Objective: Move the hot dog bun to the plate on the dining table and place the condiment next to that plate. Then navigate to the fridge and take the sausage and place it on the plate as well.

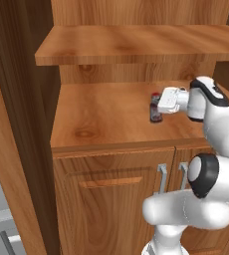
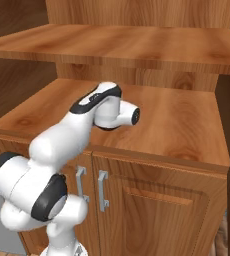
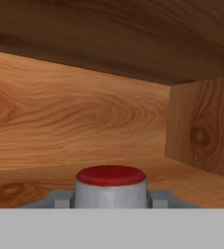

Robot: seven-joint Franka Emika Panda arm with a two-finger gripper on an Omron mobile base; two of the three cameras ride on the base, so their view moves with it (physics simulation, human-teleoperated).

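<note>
Condiment: small dark red bottle (image 1: 156,108) standing upright on a wooden counter (image 1: 101,117), toward its right side, under a wooden shelf (image 1: 136,44).

Hand: white hand (image 1: 162,102) reaching in level from the right, up against the bottle's upper part in the left base view. In the hand view a red-topped grey cap (image 3: 111,186) sits close up between the two grey tips.

Hand state: the fingers appear drawn in at either side of the bottle, but whether they are truly clenched on it cannot be told from these pictures.

Arm: white arm (image 2: 72,132) bent over the counter edge; in the right base view it blocks the bottle.

Surroundings: cabinet doors with metal handles (image 1: 162,178) below the counter; wood back wall and side panel behind the bottle.

Step in hand: judged to be the pickup of the condiment, with the carry to the plate yet to come.

Next move: likely calls for a firm squeeze, then a straight lift kept low enough to miss the shelf overhead, and a pull back out before the base drives to the dining table.

Risk: bottle may tip if pulled sideways before the grip is sure.
</note>
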